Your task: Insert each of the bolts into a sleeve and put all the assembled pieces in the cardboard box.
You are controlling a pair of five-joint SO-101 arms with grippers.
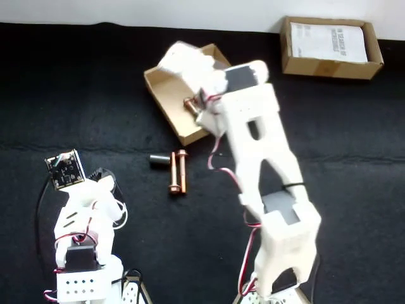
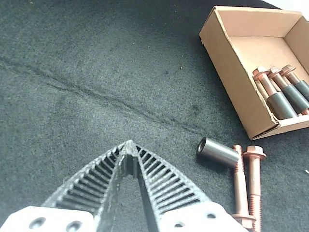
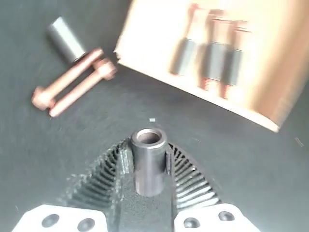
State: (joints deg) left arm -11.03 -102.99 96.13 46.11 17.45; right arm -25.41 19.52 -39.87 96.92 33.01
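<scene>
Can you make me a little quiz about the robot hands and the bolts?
1. True or false: the right hand holds a sleeve.
2. How many assembled pieces lie in the cardboard box? A two, B three, C five.
3. Fill in: beside the loose sleeve lie ___ bare bolts.
Key: 1 true; 2 B; 3 two.
</scene>
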